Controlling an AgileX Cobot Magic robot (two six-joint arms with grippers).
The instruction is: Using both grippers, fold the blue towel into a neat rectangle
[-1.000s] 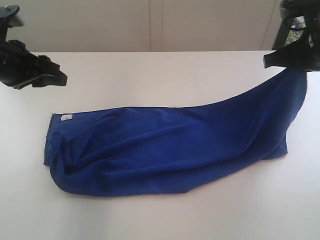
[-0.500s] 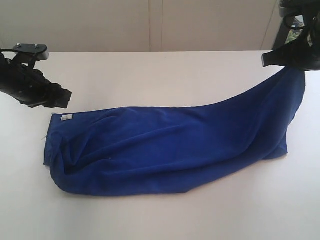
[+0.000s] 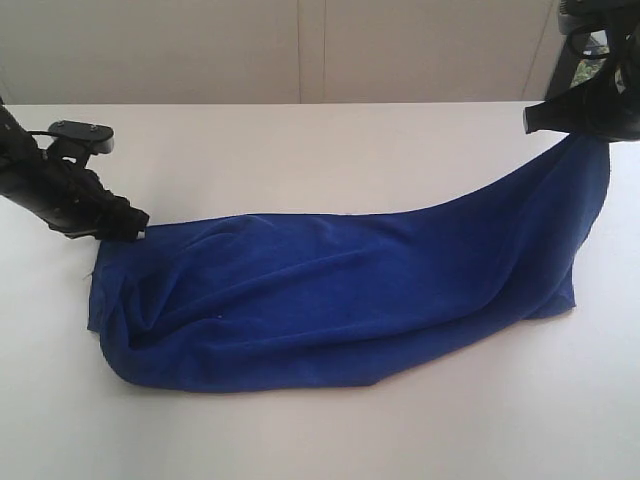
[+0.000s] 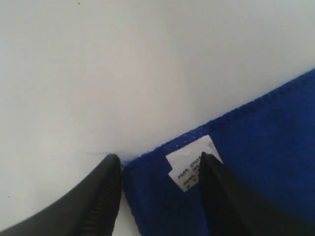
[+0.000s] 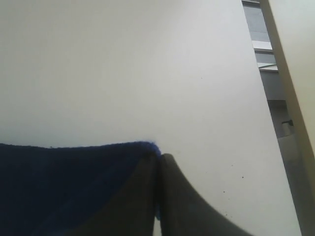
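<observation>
The blue towel [image 3: 340,295] lies rumpled across the white table [image 3: 330,150], and its right end rises off the surface. My right gripper [image 3: 570,128] is shut on that raised corner; the right wrist view shows both black fingers [image 5: 182,196] pressed together on the towel's edge [image 5: 74,182]. My left gripper [image 3: 135,228] is down at the towel's far left corner. In the left wrist view it [image 4: 160,162] stands open, one finger on each side of the corner, with the white label [image 4: 193,167] between them.
The table's far edge meets a pale wall [image 3: 300,50]. Its right edge [image 5: 268,93] shows in the right wrist view with floor beyond. Bare tabletop lies in front of and behind the towel.
My left gripper has come down and to the right, from above the table's left side to the towel's labelled corner, now covering the label in the exterior view. The right gripper has hardly moved.
</observation>
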